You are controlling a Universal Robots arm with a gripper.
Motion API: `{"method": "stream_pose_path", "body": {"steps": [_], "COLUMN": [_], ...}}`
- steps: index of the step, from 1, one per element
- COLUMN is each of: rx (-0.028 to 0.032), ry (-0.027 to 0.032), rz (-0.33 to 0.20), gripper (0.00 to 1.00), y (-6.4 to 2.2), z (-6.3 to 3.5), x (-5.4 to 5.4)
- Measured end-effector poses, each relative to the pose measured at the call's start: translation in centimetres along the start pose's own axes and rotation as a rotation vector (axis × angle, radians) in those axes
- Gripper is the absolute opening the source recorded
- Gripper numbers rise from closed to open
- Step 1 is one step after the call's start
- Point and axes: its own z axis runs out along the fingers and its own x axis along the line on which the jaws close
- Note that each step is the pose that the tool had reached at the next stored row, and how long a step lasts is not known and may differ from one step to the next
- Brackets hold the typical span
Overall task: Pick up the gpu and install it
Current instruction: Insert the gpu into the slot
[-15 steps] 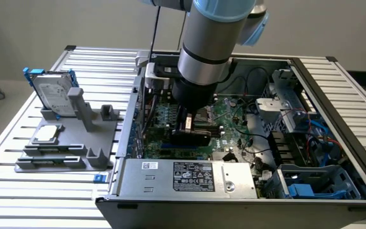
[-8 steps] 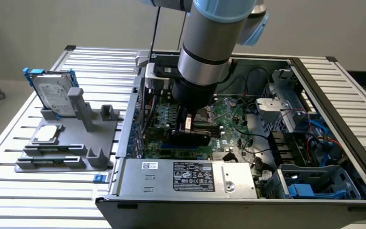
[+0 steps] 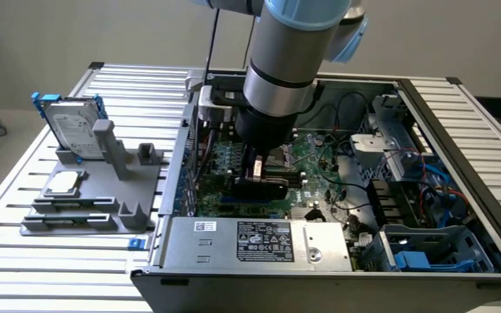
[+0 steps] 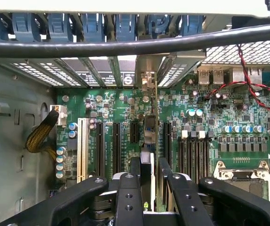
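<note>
The arm reaches down into the open computer case, and the gripper holds the gpu on edge. Its fingers are drawn in to a narrow gap and clamp the card's two faces. In the exterior view the gpu hangs below the gripper over the middle of the motherboard, well apart from the grey fixture on the desk where the hard drive stands. The pick appears done and the install step is in hand. The card runs along the row of expansion slots, and its silver bracket end lies toward the rear openings. By the look of it, seating the card calls for a straight push. Its lower edge must be square over one slot and the bracket must meet its opening. Whether the edge connector already touches a slot cannot be told, as the card and fingers cover that spot. Which slot lies beneath is also uncertain. A thick black cable crosses the wrist view, and the arm hides part of the board in the exterior view.
</note>
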Motion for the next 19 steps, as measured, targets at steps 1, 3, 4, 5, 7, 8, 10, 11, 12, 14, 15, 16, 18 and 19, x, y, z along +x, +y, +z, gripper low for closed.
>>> {"method": "stream_pose_path", "body": {"steps": [1, 3, 4, 5, 7, 8, 10, 11, 12, 14, 15, 16, 18, 19], "rx": [-0.0002, -0.0002, -0.0004, -0.0008, -0.0022, -0.0031, -0.0057, -0.0064, -0.0069, -0.0077, -0.0082, -0.0086, -0.0096, -0.01], "ry": [0.0, -0.0004, -0.0005, -0.0005, 0.0, 0.0002, 0.0, -0.0001, -0.0001, -0.0005, -0.0006, -0.0006, -0.0006, -0.0007], "rz": [0.0, 0.0, 0.0, 0.0, 0.0, 0.0, 0.0, 0.0, 0.0, -0.001, -0.001, -0.001, -0.002, -0.003], "gripper": [0.27, 0.27, 0.27, 0.27, 0.27, 0.27, 0.27, 0.27, 0.27, 0.27, 0.27, 0.27, 0.27, 0.27], "y": [0.01, 0.01, 0.01, 0.01, 0.01, 0.01, 0.0, 0.0, 0.0, -0.01, -0.02, -0.02, -0.03, -0.04], "z": [-0.05, -0.07, -0.07, -0.08, -0.09, -0.09, -0.04, -0.01, 0.01, 0.06, 0.08, 0.1, 0.11, 0.11], "x": [0.0, -0.01, -0.01, -0.01, 0.0, 0.0, 0.0, 0.01, 0.02, 0.05, 0.07, 0.08, 0.1, 0.11]}}
